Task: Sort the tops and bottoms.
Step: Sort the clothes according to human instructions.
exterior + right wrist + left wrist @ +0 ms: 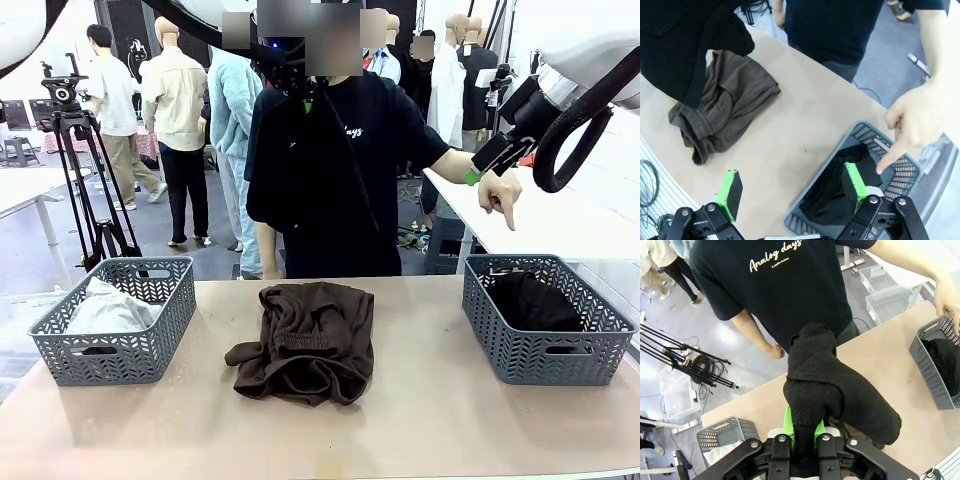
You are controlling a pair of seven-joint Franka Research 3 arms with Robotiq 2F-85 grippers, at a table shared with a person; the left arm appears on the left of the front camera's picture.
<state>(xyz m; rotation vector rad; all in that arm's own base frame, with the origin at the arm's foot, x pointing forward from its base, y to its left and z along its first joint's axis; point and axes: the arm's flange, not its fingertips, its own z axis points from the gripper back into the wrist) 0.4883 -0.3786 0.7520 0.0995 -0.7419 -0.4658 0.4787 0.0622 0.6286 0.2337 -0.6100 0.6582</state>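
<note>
Front view shows crumpled brown fleece bottoms (310, 340).

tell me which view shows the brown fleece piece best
Front view: the brown fleece piece lies whole mid-table. In the right wrist view a hanging black garment covers part; in the left wrist view it is almost hidden.

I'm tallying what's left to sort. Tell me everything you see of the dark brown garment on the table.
The dark brown garment looks like soft fleece, with a gathered elastic waistband showing. It lies crumpled and loosely folded on the middle of the tan table, between the left basket and the right basket, touching neither. A bunched end sticks out toward the left basket. No gripper or hand touches it.
</note>
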